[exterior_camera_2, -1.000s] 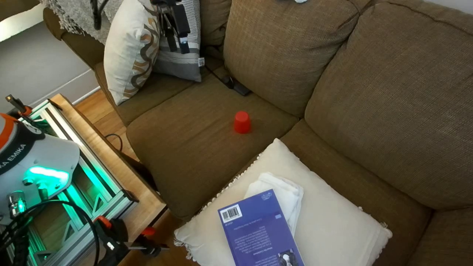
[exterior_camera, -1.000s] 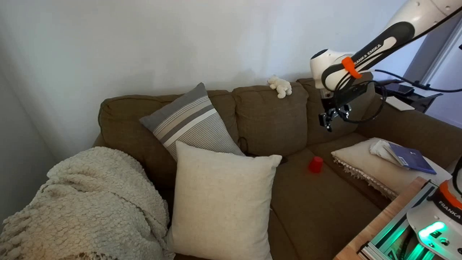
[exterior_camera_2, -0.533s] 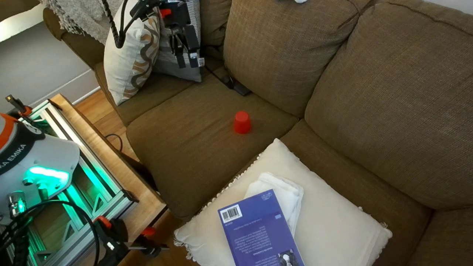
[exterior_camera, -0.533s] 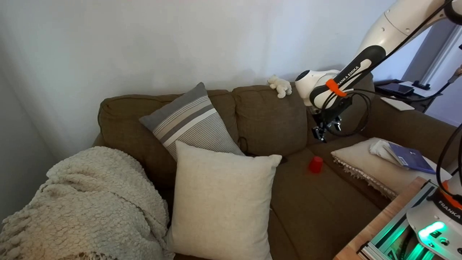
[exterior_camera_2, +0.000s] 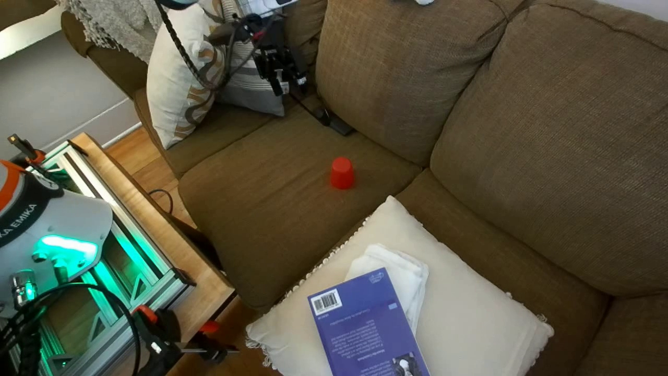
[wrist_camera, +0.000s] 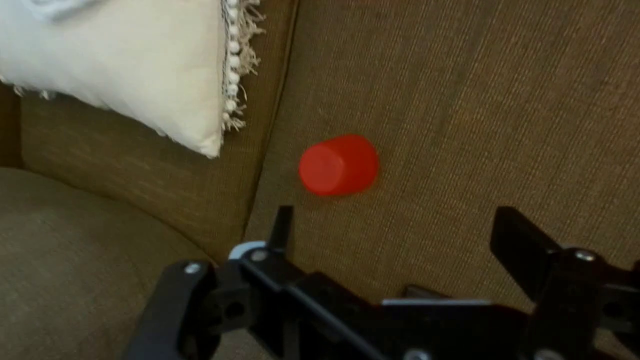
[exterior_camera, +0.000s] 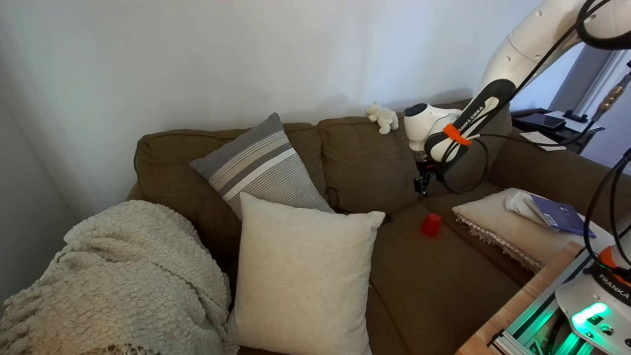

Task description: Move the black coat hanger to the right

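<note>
Where the black 2-fingered claw (wrist_camera: 395,217) hung farther off 0.5 s ago, it now hangs nearer 1 thin black coat hanger (exterior_camera_2: 325,118), lying unmoved, so far as its part-hidden view tells, on the brown woven-fabric sofa (exterior_camera_2: 250,219) beside 1 grey striped cushion (exterior_camera_2: 250,100). Condition: jaws spread wide, nothing held. Inference: approach under way; grasp and rightward shift outstanding.

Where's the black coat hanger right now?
In an exterior view, the black coat hanger partly shows on the sofa seat by the back cushion, right of the striped pillow, above the red cup in frame.
</note>
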Motion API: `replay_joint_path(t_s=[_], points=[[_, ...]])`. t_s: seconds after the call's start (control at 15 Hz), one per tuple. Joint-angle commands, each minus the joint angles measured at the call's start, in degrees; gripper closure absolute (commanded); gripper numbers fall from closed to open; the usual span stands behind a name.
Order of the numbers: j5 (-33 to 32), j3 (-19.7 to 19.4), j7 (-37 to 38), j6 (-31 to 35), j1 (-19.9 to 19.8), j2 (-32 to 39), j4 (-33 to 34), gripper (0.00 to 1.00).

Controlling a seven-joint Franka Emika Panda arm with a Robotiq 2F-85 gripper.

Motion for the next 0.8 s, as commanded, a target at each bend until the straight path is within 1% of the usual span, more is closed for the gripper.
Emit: replay_joint_path(t_s=[0.0,0.07,0.2,0.4,0.47,0.53,0.73], points=[[-1.1,-2.7,-4.4,7.4,0.2,10.9,6.9,0.00],[0.6,-3.3,-2.9,6.0,1.5,5.0,2.2,0.00],[1.0,-4.0,-3.3,6.8,1.8,7.5,3.5,0.00],[1.0,-4.0,-3.2,6.7,2.2,6.5,3.5,0.00],[-2.4,-4.7,-3.8,11.1,2.8,6.4,2.9,0.00],[-4.0,-4.4,-5.0,14.7,3.1,7.7,3.3,0.00],[-5.5,-4.2,-9.1,21.5,4.7,12.2,5.0,0.00]])
